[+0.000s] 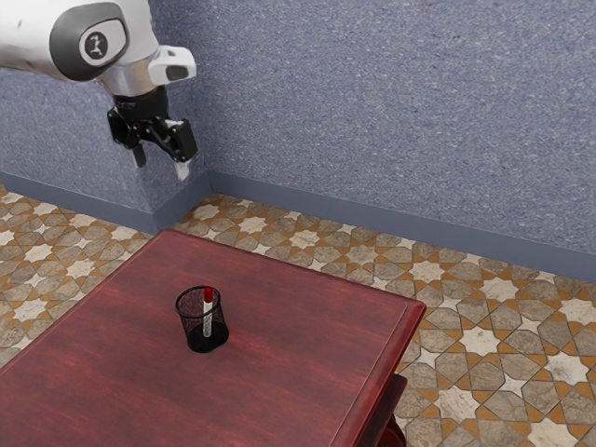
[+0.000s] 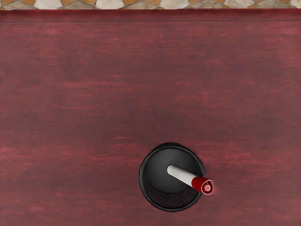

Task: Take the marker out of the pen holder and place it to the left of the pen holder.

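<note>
A: Nearest the exterior view's camera, table (image 1: 112, 372) is noted. What is logged next, going toward that view's right?
B: Gripper (image 1: 161, 171), raised well above the table. Fingers are spread wide; nothing is held.
A: And after that?
B: Pen holder (image 1: 196, 341), found upright on the table, well apart from the gripper. Marker (image 2: 182, 174) is contained in it, tilted, red end (image 2: 202, 185) uppermost by the rim.
A: Progress?
B: Judged as none. Grasping, lifting clear of the rim, and setting down to the left of the holder are all left to be done.
</note>
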`<state>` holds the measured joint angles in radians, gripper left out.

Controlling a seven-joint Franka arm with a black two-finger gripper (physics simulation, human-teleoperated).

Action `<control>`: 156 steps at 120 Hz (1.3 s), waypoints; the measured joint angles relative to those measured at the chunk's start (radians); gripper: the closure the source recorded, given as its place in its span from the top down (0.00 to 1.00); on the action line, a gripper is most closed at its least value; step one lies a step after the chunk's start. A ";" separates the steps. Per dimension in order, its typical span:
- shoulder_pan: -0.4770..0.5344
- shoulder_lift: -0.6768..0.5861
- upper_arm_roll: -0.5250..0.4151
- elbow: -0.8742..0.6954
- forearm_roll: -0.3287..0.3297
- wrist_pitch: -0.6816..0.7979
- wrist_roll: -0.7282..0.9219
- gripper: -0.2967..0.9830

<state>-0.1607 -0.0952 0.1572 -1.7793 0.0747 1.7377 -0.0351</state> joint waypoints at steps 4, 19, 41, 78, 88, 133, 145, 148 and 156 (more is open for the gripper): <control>-0.008 0.000 0.002 0.027 -0.002 -0.012 0.004 0.75; -0.032 0.015 0.014 0.026 -0.004 -0.038 0.015 0.75; -0.047 0.079 0.032 -0.176 -0.006 0.007 -0.019 0.75; -0.074 0.186 0.032 -0.228 -0.031 0.145 -0.088 0.75; -0.090 0.197 0.031 -0.254 -0.033 0.181 -0.118 0.75; -0.118 0.265 0.024 -0.266 0.040 0.312 -0.204 0.75; -0.120 0.268 0.024 -0.273 0.044 0.326 -0.221 0.75; -0.120 0.268 0.024 -0.274 0.044 0.329 -0.224 0.75; -0.120 0.268 0.024 -0.276 0.045 0.334 -0.233 0.75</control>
<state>-0.2803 0.1730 0.1810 -2.0555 0.1198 2.0715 -0.2684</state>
